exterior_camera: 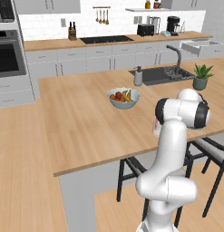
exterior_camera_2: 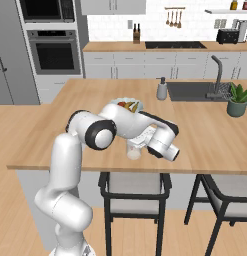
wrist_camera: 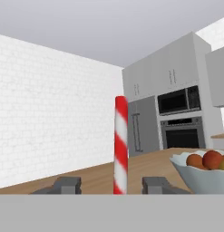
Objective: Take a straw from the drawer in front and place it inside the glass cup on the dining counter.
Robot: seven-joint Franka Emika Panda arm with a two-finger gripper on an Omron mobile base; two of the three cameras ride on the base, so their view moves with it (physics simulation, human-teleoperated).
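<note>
Standing in the glass cup point(exterior_camera_2: 133, 150), the straw point(wrist_camera: 120, 145) rises between parted fingers point(wrist_camera: 66, 184) and could topple if brushed.

Glass cup point(exterior_camera_2: 133, 151) half behind arm
</note>
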